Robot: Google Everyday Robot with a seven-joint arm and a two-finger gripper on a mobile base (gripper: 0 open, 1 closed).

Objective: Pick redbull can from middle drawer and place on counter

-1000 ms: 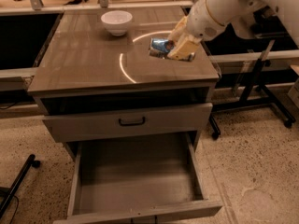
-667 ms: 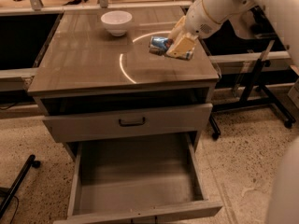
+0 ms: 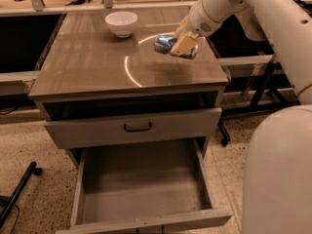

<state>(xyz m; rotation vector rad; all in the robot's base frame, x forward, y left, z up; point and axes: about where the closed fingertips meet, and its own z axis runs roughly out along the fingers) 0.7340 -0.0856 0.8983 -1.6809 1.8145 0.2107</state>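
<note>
- The gripper [image 3: 178,47] is seen over the right back part of the counter [image 3: 92,65]. It is at the end of the white arm [image 3: 219,4], which comes in from the top right.
- Its two fingers are starting to open around the redbull can [image 3: 164,43] (the can is lying on its side, with its shiny blue and silver end pointed left).
- The can looks to be held just above the counter top, and a soft shadow is seen under it.
- A white bowl [image 3: 121,22] is set near the back of the counter, to the left of the can and well apart from it.
- A bright curved line of light [image 3: 127,69] is seen on the counter top, in front of the bowl.
- The middle drawer [image 3: 141,179] is pulled far out below, so its flat bottom and low side walls are shown.
- Just above it, a drawer front [image 3: 87,130] is pushed in, and a dark bar handle [image 3: 137,127] is fixed to its middle.
- A speckled floor [image 3: 29,145] is seen beside the cabinet.
</note>
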